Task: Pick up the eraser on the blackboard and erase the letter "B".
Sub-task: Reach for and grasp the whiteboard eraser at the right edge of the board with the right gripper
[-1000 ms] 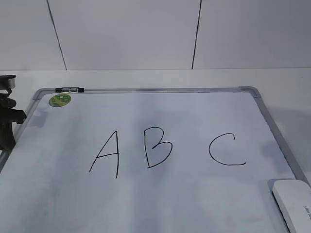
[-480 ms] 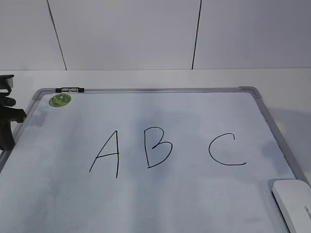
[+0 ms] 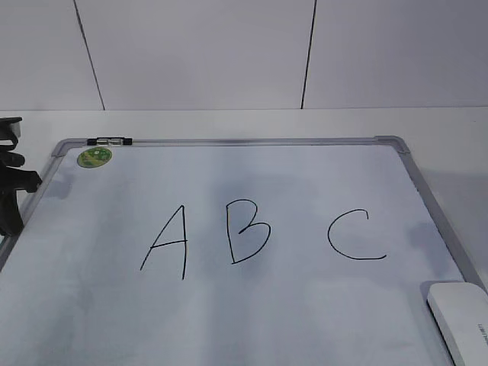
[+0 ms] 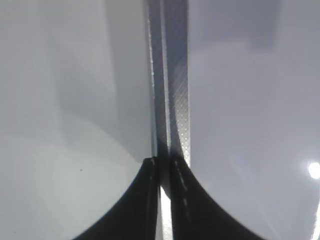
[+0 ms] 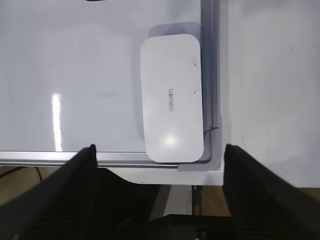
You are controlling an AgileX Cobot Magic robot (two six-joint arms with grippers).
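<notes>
Eraser: the eraser (image 5: 171, 98) lies flat in the blackboard's (image 3: 229, 320) near right corner, against the frame, nothing gripping it.
Letter "B": the letter "B" (image 3: 247, 231) is whole, between "A" (image 3: 168, 242) and "C" (image 3: 353, 235); no wiping shown.
Right end effector: the right end effector (image 5: 159, 160) hangs spread wide above the eraser, empty.
Left end effector: the left end effector (image 4: 164, 170) is clenched over the frame's left edge, apparently pinching it.
Left to do: pick-up and erasing, all of it.

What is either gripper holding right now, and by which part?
The left gripper pinches the blackboard's frame; the right gripper, open, holds nothing.
</notes>
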